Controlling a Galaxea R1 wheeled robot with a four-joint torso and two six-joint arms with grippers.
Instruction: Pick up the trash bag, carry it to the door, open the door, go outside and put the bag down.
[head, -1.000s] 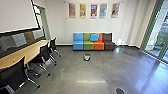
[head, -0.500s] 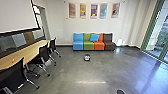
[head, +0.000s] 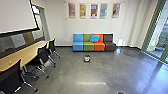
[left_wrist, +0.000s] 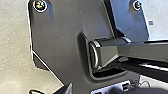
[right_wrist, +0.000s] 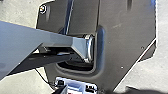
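The robot itself has moved slightly since the earlier frame, so its whole view of the room is shifted. For the left gripper (left_wrist: 103, 91) and the right gripper (right_wrist: 100, 91), I cannot tell how far each is open, or if it holds something. Also I cannot tell where the trash bag lies relative to them. Farther out, on the smooth grey floor (head: 107, 68), there is a small black-and-white round object (head: 86, 58), before the blue, green, orange and brown sofa (head: 88, 47).

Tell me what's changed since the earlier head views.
The camera has moved, apparently with the robot driving forward: in the picture the dark floor disc slips to the bottom edge and the nearest chair shifts left. The sofa and blue cushion stay put.
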